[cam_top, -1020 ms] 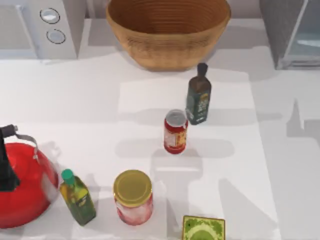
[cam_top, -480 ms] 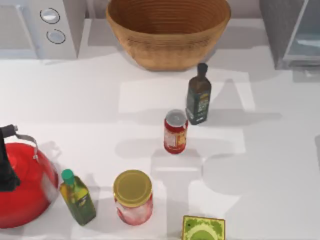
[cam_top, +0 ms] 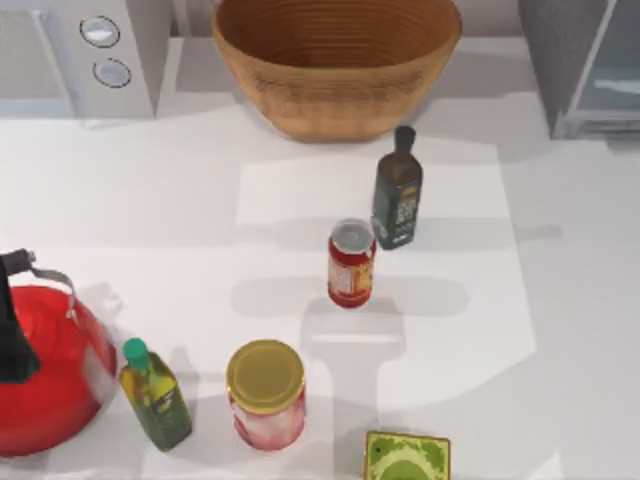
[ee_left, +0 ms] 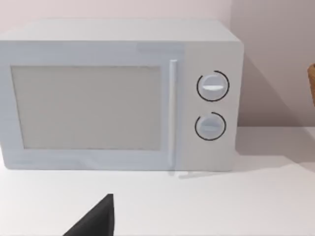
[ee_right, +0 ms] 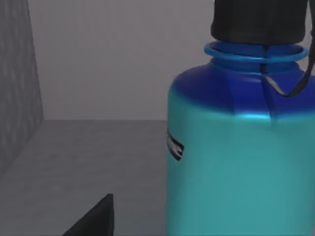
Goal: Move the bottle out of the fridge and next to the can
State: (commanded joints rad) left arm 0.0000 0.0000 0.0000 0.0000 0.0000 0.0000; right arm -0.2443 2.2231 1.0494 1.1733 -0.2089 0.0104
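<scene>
The turquoise bottle (ee_right: 241,162) with its black cap and thin strap stands upright on the grey floor inside the fridge (ee_right: 88,157), close in front of my right wrist camera. A dark edge of my right gripper (ee_right: 93,219) shows low beside it, apart from it. From above, the fridge (cam_top: 585,70) sits at the table's far right corner. The red can (cam_top: 351,263) stands upright near the table's middle. A dark edge of my left gripper (ee_left: 93,219) shows above the white tabletop, facing the microwave.
A dark green glass bottle (cam_top: 397,195) stands just behind the can. A wicker basket (cam_top: 335,60) and white microwave (cam_top: 80,50) line the back. Red kettle (cam_top: 40,370), oil bottle (cam_top: 155,395), yellow-lidded jar (cam_top: 266,395) and a green box (cam_top: 406,458) crowd the front.
The arm shadows on the table's right half have shifted and drawn off toward the right edge. No object on the table has moved.
</scene>
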